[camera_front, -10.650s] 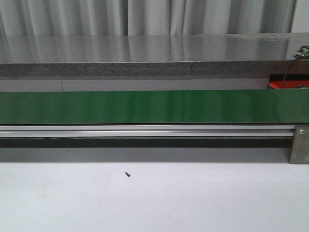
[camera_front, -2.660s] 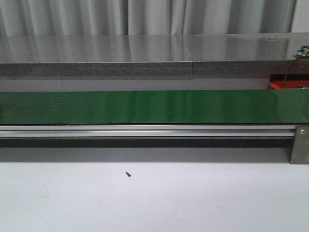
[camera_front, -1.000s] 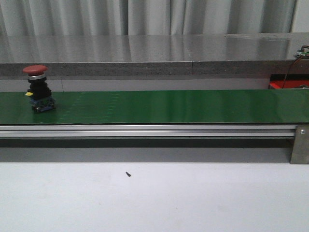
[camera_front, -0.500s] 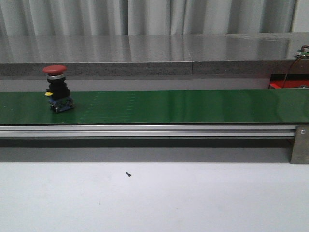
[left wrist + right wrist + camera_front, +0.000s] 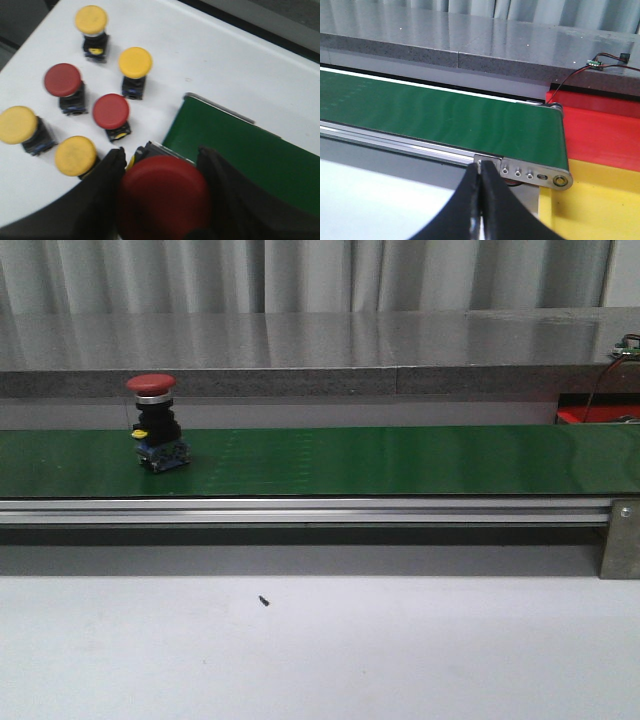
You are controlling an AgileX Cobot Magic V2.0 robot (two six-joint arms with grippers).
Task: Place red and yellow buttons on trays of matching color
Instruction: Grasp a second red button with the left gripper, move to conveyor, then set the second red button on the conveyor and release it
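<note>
**Belt loaded, second button clamped**

Green conveyor belt [image 5: 400, 460] carries one red button [image 5: 155, 425], upright, far left. Left gripper [image 5: 162, 200] clamps another red button [image 5: 162, 197]; lower it squarely. Right gripper [image 5: 480, 200] closed, empty (red tray [image 5: 600, 130] just beyond).

A long green belt [image 5: 400, 460] runs across. A tiny black speck [image 5: 264, 601] lies on the white table [image 5: 450, 650].

Even indoor light, glare streaks on green belt [image 5: 400, 460], left wrist view blurred
</note>
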